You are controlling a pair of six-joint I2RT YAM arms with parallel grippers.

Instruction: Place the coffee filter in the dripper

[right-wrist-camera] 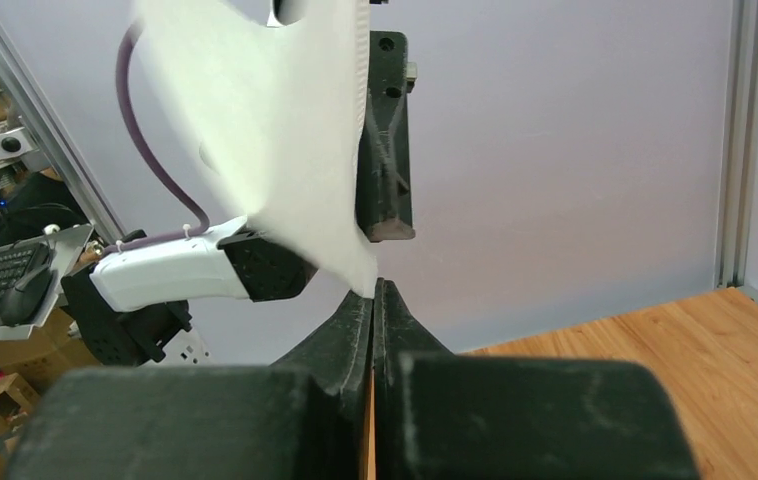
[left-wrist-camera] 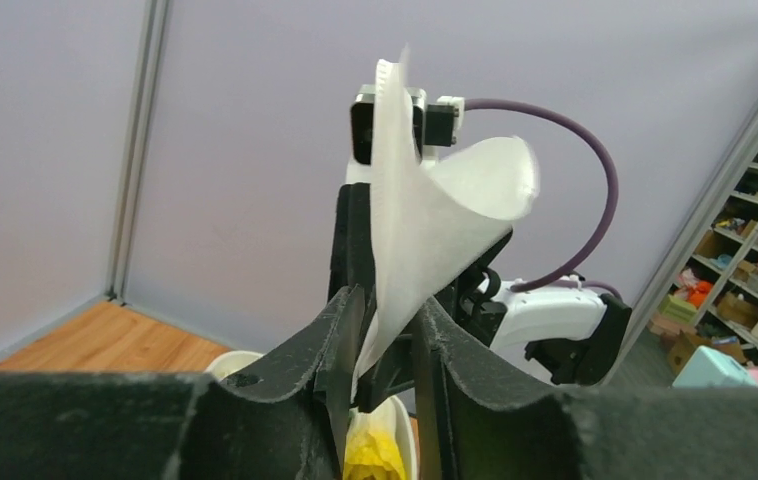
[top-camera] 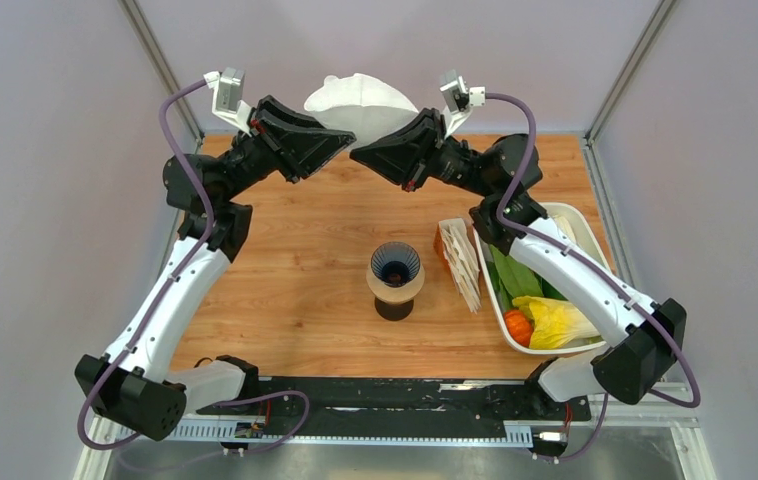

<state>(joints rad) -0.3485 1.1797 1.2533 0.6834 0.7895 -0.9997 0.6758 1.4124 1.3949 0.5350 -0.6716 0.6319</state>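
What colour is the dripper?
The dripper is dark navy blue, clearest in the top view.

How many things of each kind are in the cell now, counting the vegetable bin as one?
coffee filter, held aloft: 1
filter stack: 1
dripper: 1
vegetable bin: 1
Total: 4

Left arm point(top-camera: 170, 300) and right arm point(top-camera: 575, 265) both raised from bases, elbows out to sides, forearms angled inward. Wrists level, facing each other. Left tool point(top-camera: 338, 142) and right tool point(top-camera: 363, 157) nearly tip to tip at centre. Left tool jaws slightly parted. Right tool jaws pressed together, pinching lower corner of coffee filter point(top-camera: 360, 100).
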